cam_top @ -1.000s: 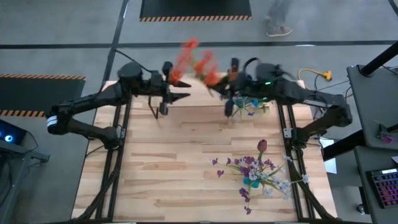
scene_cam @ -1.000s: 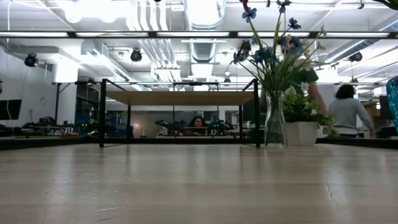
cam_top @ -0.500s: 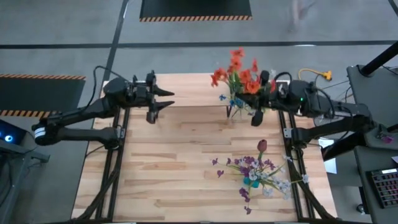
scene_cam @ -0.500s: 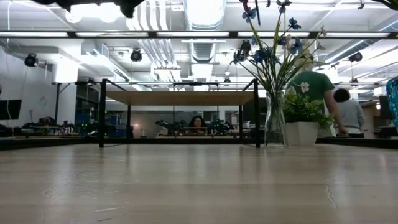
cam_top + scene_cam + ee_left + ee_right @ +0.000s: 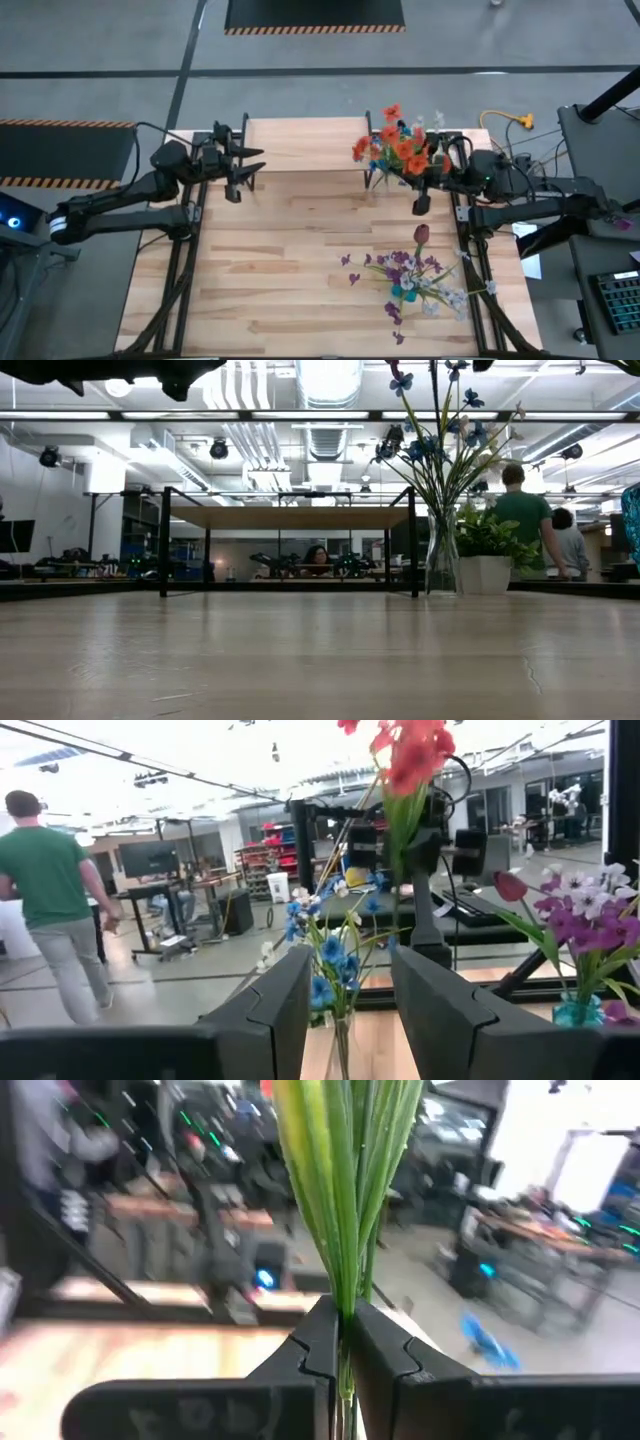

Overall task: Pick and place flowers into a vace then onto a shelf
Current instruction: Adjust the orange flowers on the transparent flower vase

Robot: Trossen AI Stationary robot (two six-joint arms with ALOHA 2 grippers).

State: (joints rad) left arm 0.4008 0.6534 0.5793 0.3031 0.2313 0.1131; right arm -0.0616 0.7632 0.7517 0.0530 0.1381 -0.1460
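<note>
The right gripper's [image 5: 340, 1342] fingers are pressed together on a bunch of thin green stems [image 5: 345, 1200], carrying the orange flowers [image 5: 398, 148] at the far right of the table [image 5: 290, 270], just above the vase [image 5: 441, 560]. The left gripper [image 5: 238, 167] hangs at the far left with its fingers parted and nothing between them.

Nearest, on the right, a bunch of purple, white and one dark red bloom [image 5: 410, 275] stands upright in a teal vase. Farther back stands the clear glass vase, already holding blue flowers [image 5: 430, 430], with a small potted plant [image 5: 484, 555] just beside it. Left of the vase, along the far edge, sits the shelf [image 5: 290, 517], with nothing visible on its board.

The flowers look light, with springy, thin stems that would likely slip or fan apart if held loosely; pinching the bundle low on the stems, as here, seems the sound grip. The vase looks smooth, top-heavy and breakable, so it probably wants a hold around its body.
</note>
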